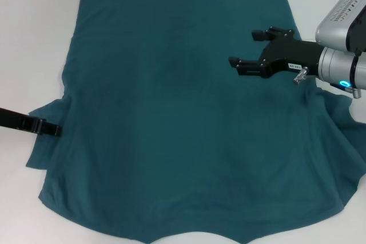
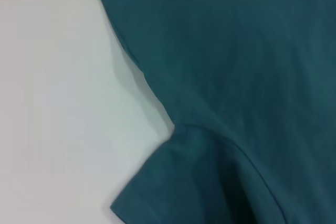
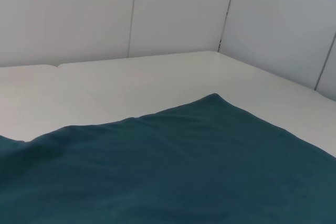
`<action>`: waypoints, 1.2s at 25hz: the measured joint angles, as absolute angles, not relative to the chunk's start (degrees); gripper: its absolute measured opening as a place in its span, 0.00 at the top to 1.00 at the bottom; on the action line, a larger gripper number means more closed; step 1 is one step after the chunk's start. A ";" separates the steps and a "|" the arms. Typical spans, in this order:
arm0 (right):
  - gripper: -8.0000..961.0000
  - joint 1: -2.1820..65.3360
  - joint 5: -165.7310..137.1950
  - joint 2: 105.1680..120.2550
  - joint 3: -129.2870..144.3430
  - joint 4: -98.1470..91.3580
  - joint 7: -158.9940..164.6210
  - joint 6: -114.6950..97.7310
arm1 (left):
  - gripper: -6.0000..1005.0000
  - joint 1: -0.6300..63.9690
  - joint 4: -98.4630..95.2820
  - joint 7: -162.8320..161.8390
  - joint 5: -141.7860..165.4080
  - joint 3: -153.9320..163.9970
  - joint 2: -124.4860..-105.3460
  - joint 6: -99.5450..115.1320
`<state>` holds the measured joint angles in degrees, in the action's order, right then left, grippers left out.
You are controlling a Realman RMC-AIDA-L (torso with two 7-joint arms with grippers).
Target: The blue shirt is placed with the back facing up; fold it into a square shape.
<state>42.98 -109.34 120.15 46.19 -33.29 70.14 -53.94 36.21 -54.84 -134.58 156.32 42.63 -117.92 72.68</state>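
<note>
Blue shirt (image 1: pixel 171 130) lay flat, long axis running away from the robot; right gripper (image 1: pixel 247 50) hovered unclenched over its right side, left gripper (image 1: pixel 52 129), grip unreadable, at left sleeve.

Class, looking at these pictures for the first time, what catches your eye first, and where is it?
The blue shirt dominates, spread flat across the white table. Above its right side hangs the right gripper, fingers open. The left gripper sits low at the shirt's left sleeve.
</note>
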 joint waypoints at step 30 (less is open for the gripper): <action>0.06 42.24 -108.80 120.15 46.50 -33.30 69.60 -53.70 | 0.95 36.58 -52.83 -133.48 152.15 38.41 -116.64 76.78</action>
